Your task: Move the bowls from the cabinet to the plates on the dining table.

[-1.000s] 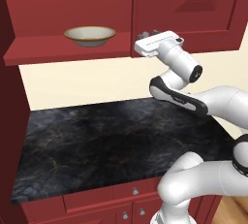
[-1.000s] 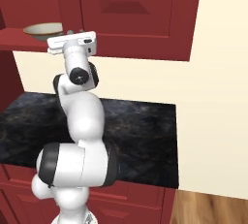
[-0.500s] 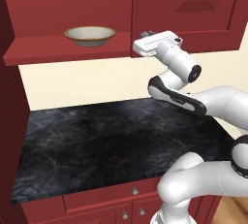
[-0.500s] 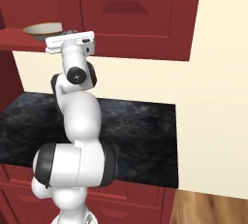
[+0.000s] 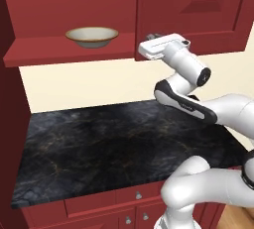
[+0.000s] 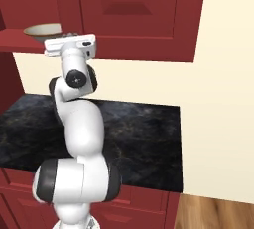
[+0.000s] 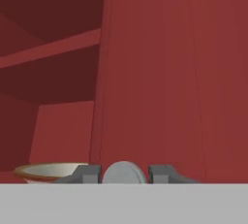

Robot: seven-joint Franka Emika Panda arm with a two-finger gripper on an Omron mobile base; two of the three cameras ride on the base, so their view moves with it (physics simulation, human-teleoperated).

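Note:
A shallow bowl [image 5: 92, 35] with a tan-gold rim and cream inside sits on the red shelf [image 5: 69, 53] of the cabinet, in its open left half. It also shows as the bowl [image 6: 42, 28] left of the hand and the bowl [image 7: 48, 170] at lower left. My gripper [image 5: 150, 38] is at the lower left corner of the slightly open right cabinet door [image 5: 193, 10]. In the hand view my gripper [image 7: 124, 175] is shut on the door's round silver knob [image 7: 124, 172], one fingertip [image 7: 87, 173] on each side. The plates and the dining table are out of view.
A black marble counter [image 5: 99, 143] with faint gold veins runs under the cabinet, with red drawers [image 5: 134, 198] below it. A dark red panel [image 5: 10, 104] stands at the far left. A cream wall [image 6: 223, 99] and wooden floor [image 6: 218, 213] lie to the right.
The jaws have closed from wide apart onto the door knob. The hand has edged slightly back, pulling the door with it; the bowl has not moved.

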